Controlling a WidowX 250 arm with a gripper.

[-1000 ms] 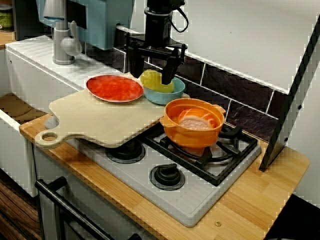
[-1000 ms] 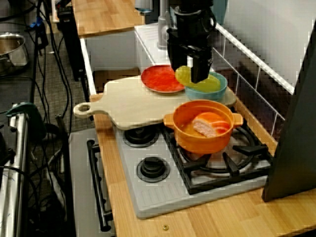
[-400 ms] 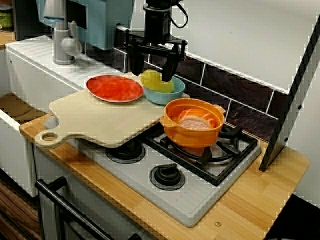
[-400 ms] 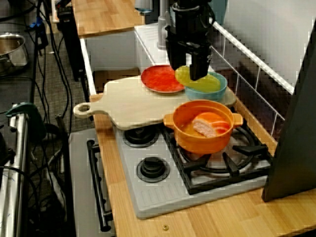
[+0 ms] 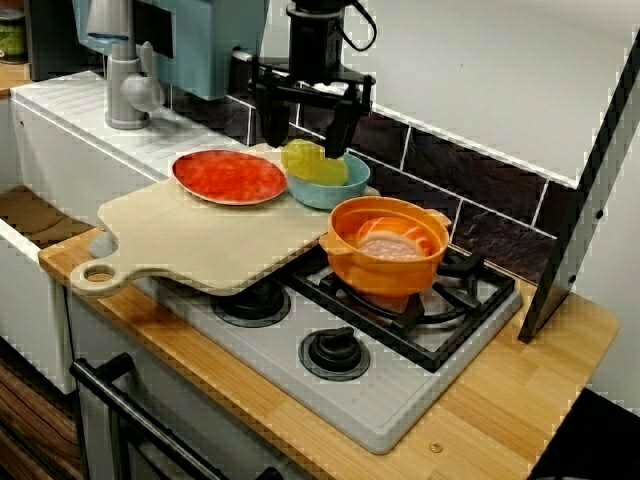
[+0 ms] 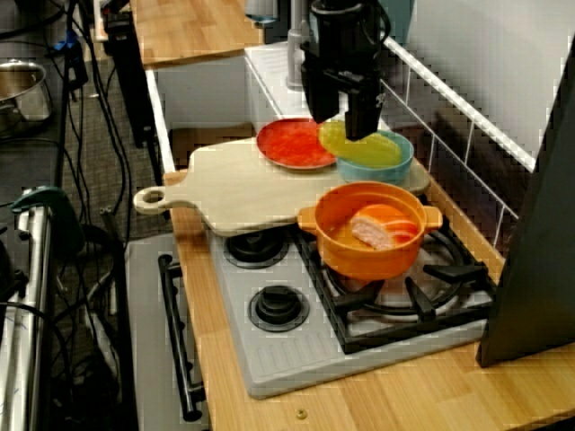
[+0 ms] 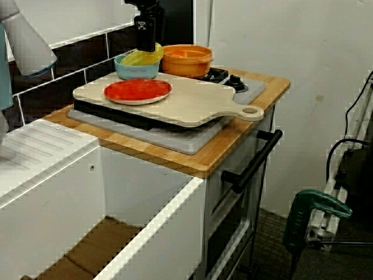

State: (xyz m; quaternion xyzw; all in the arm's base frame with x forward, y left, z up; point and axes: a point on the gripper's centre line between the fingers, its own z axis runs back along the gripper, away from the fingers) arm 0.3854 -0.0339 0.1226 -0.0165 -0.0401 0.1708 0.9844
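The robot's gripper (image 5: 303,140) hangs just above a blue bowl (image 5: 330,192) at the far edge of the cutting board (image 5: 200,240), its fingers spread wide and holding nothing. The yellow toy corn cob lies in the bowl, sticking out over its left rim, and looks set down and released. A red plate (image 5: 230,176) sits to the left, and an orange pot (image 5: 345,240) stands on the stove (image 5: 380,400) to the right.
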